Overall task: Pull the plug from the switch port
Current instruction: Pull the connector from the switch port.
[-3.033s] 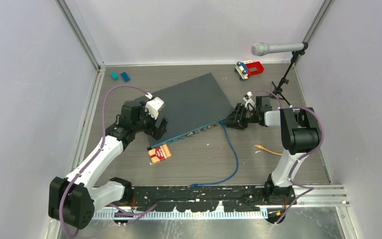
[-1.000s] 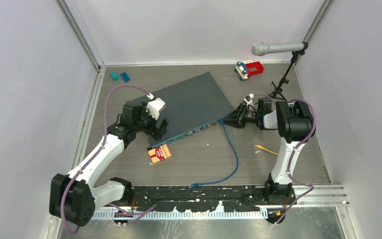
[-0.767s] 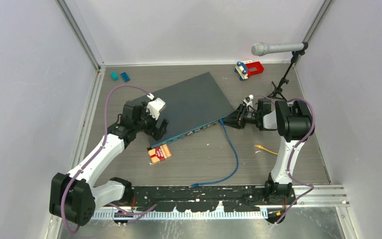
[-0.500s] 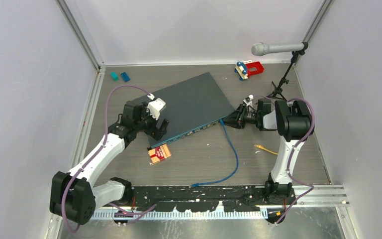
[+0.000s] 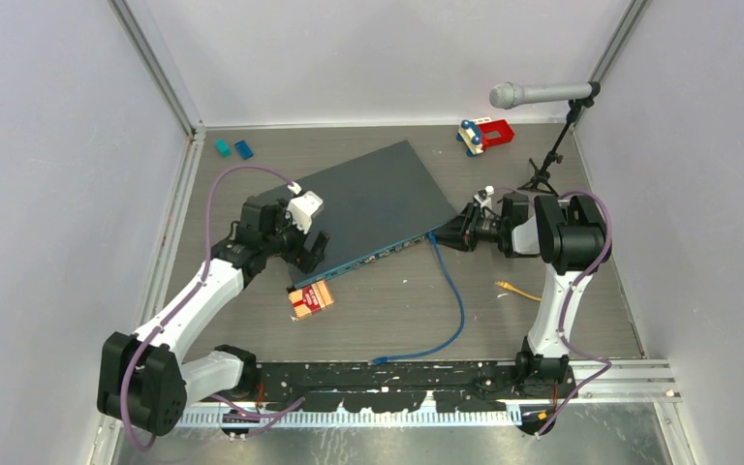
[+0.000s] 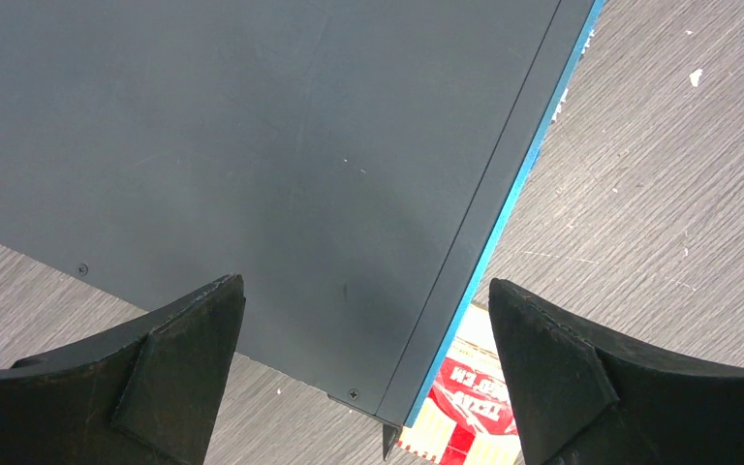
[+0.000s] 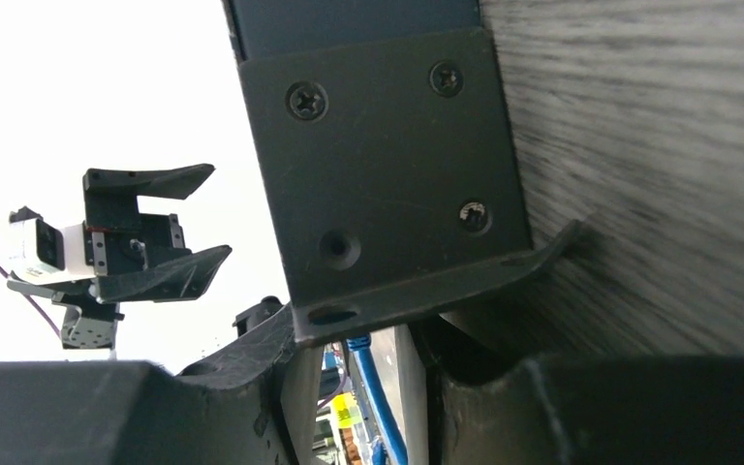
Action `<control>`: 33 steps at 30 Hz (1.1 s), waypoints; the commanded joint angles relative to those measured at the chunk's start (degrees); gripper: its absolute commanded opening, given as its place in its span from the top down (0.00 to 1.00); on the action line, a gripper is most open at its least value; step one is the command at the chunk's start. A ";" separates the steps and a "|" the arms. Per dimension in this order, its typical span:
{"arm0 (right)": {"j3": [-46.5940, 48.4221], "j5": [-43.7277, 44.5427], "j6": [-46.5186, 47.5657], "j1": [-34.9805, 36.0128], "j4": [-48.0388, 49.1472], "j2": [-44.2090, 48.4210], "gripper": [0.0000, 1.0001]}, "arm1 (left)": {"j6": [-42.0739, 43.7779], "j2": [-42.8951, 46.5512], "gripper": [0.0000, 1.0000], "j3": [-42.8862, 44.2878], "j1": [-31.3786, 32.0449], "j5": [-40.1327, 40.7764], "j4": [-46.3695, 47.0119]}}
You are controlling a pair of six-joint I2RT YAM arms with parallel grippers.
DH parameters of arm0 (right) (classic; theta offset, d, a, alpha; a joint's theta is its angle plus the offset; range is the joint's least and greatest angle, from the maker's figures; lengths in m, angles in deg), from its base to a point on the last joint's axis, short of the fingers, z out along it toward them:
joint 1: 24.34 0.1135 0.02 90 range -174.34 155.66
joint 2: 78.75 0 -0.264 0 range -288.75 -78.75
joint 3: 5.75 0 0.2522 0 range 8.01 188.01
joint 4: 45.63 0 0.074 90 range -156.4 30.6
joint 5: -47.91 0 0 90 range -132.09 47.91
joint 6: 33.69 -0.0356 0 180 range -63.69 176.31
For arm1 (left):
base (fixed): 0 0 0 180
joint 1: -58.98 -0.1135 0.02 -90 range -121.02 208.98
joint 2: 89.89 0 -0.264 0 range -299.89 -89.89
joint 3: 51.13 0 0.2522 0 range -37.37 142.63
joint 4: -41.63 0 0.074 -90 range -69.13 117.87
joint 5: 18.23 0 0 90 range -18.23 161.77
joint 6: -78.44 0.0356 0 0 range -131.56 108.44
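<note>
The switch [image 5: 368,205] lies at an angle mid-table, dark slate top and teal front edge [image 6: 504,242]. A blue cable [image 5: 456,300] runs from the port at its near right corner down toward the table's front. My right gripper [image 5: 449,235] lies low at that corner. In the right wrist view its gripper [image 7: 368,334] stands a little open against the switch's screwed corner bracket [image 7: 387,165]. The blue cable [image 7: 376,392] shows in the gap, touching neither finger; the plug is hidden. My left gripper [image 5: 308,250] is wide open and empty over the switch's near left corner [image 6: 363,373].
A red and yellow packet [image 5: 311,298] lies just in front of the switch's left corner. A yellow cable piece [image 5: 516,289] lies at the right. A microphone on a stand [image 5: 533,94], a red toy [image 5: 485,134], a teal block and a blue block [image 5: 232,148] are at the back.
Since three seconds ago the right arm has turned and its gripper has slid a little left against the switch's corner. Over the last second nothing visibly moved.
</note>
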 commanded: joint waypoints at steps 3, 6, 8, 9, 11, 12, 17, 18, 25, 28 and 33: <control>0.08 -0.72 -4.64 -0.04 9.78 0.43 0.62 | 0.63 -0.11 0.00 0.43 0.09 -0.91 1.01; 0.06 -0.58 -4.79 -0.04 10.01 0.59 0.62 | 0.76 0.04 0.00 0.28 0.09 -0.87 0.97; 0.26 -0.21 -4.43 0.07 9.62 0.53 0.62 | 0.76 -0.03 0.00 0.23 0.09 -0.95 1.17; 0.33 -0.05 -4.21 0.28 9.29 0.41 0.62 | 0.73 -0.11 0.00 0.23 0.09 -1.00 1.23; 0.41 0.36 -3.09 0.48 8.08 0.39 0.62 | 0.49 -0.31 0.00 0.45 0.13 -1.02 1.14; 0.60 0.56 -2.27 0.49 6.98 0.46 0.62 | 0.51 -0.29 0.00 0.54 0.09 -1.00 1.04; 1.75 1.77 5.80 0.49 -3.64 1.85 0.63 | 0.54 -0.04 0.00 0.34 0.09 -1.04 0.95; 2.04 1.83 7.26 1.33 -5.39 2.14 0.63 | 0.63 -0.02 0.00 0.32 0.09 -1.04 1.02; 2.86 -0.06 7.96 2.95 -5.89 1.80 0.64 | 0.85 -0.25 0.00 0.14 0.09 -0.96 1.14; 2.44 -1.29 5.51 2.98 -2.27 0.71 0.64 | 0.88 -0.12 0.00 0.06 0.10 -1.01 0.98; 2.53 -3.02 1.24 3.30 3.94 -0.83 0.62 | 0.99 -0.11 0.00 -0.03 0.09 -0.98 1.02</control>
